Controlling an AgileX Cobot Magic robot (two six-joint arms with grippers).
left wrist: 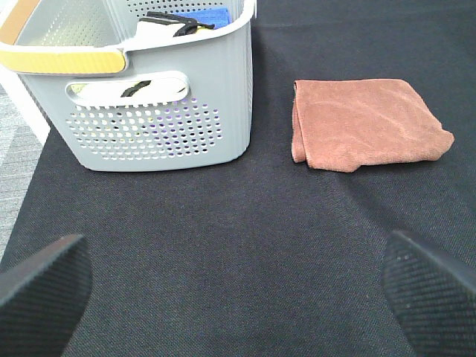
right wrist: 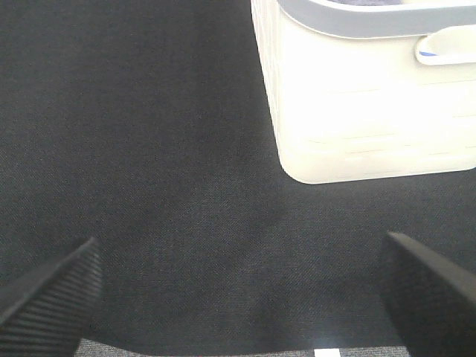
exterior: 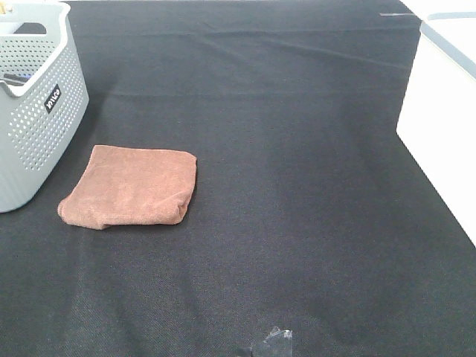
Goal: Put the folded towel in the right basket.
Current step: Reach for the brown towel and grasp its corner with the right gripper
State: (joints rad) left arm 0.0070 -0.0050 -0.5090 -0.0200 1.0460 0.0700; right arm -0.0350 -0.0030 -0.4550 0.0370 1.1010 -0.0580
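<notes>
1. Folded towel [exterior: 130, 186], rust-brown, lies flat on the black-covered table [exterior: 312, 208], on the left half of the exterior high view.
2. The towel is just beside the grey basket [exterior: 33, 126]. The left wrist view shows a narrow strip of table between them, so they are not touching.
3. The towel's folded layers show along the edge facing the grey basket in the left wrist view [left wrist: 364, 123]. Nothing is on top of it.
4. The white basket [exterior: 439, 126] sits at the right edge of the table, well apart from the towel. Only part of it is in the exterior high view.
5. The right wrist view shows the white basket's side wall and rim [right wrist: 372, 104] upright on the table. Only a sliver of its inside is visible.
6. The grey basket is perforated and has a small black label [exterior: 52, 98] on its side. It holds a blue item [left wrist: 204, 15] and some black and white bits; I can't tell what they are.
7. Left fingers [left wrist: 44, 290] are spread wide, with one pad in each lower corner of the wrist view. Only bare table is between them, and they hold nothing. Towel and grey basket are both ahead of them.
8. Right fingers [right wrist: 52, 297] are also spread wide and hold nothing, with bare table between the pads. The white basket is ahead and off to one side.
9. A small shiny scrap [exterior: 275, 342] lies at the near table edge. It is too small to identify.
</notes>
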